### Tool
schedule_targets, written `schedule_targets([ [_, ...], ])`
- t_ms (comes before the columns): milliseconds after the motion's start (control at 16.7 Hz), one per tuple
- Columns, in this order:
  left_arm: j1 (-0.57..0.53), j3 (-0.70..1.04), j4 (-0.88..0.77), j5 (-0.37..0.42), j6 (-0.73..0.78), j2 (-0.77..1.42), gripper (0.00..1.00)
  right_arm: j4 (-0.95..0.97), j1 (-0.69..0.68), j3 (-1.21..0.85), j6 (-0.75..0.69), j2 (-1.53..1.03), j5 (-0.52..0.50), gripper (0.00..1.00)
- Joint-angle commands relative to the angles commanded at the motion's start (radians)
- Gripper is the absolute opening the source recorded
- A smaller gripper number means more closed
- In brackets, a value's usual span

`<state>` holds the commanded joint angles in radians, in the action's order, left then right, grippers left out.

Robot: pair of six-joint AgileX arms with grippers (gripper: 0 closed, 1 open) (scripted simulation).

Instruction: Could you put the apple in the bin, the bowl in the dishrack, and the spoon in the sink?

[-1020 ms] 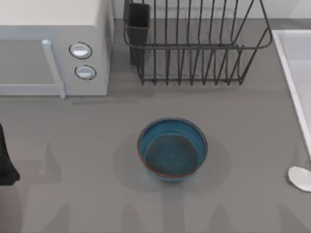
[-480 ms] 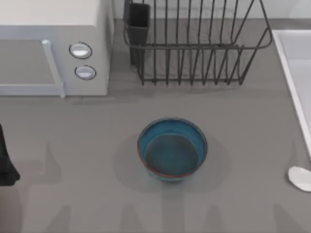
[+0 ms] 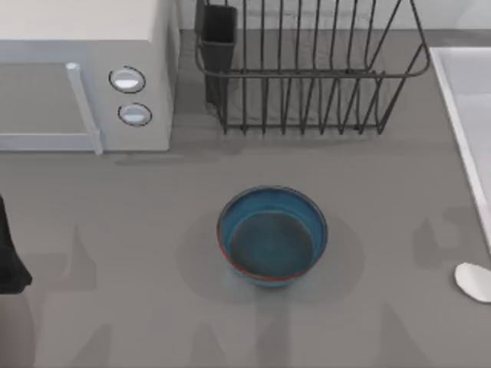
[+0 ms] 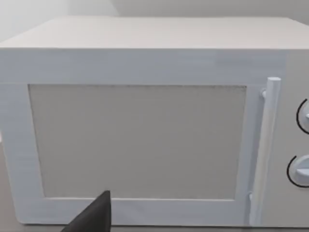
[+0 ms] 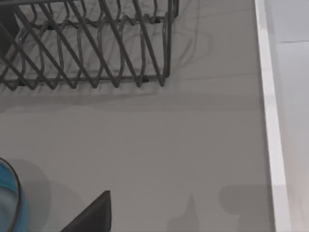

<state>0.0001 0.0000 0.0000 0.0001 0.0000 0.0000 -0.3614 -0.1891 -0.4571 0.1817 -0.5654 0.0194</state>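
The blue bowl (image 3: 272,236) with its reddish-brown rim stands upright on the grey table, in the middle; its edge (image 5: 7,200) shows in the right wrist view. Behind it is the black wire dishrack (image 3: 307,73) (image 5: 87,43), its dark cutlery cup (image 3: 219,34) at the left corner. The pale sink (image 3: 469,115) (image 5: 285,96) runs along the right edge. The spoon (image 3: 473,281) lies at the right edge, just in front of the sink. The apple and the bin are out of view. A dark part of my left gripper (image 4: 94,216) faces the microwave. My right gripper (image 5: 91,215) hangs above the table between bowl and sink.
A white microwave (image 3: 84,77) (image 4: 145,130) with two round knobs (image 3: 127,79) and a bar handle stands at the back left. My left arm (image 3: 8,257) is a dark shape at the table's left edge. Bare table surrounds the bowl.
The arm shadows on the table have shifted, and one now lies near the sink's rim above the spoon. The bowl and the spoon have not moved.
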Motion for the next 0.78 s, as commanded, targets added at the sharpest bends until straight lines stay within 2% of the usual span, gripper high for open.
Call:
schedule_targets([
  [780,0.0,0.0,0.0,0.0,0.0,0.0,1.0,-0.761,-0.347,-1.002,0.364,-1.186,0.002,1.0],
])
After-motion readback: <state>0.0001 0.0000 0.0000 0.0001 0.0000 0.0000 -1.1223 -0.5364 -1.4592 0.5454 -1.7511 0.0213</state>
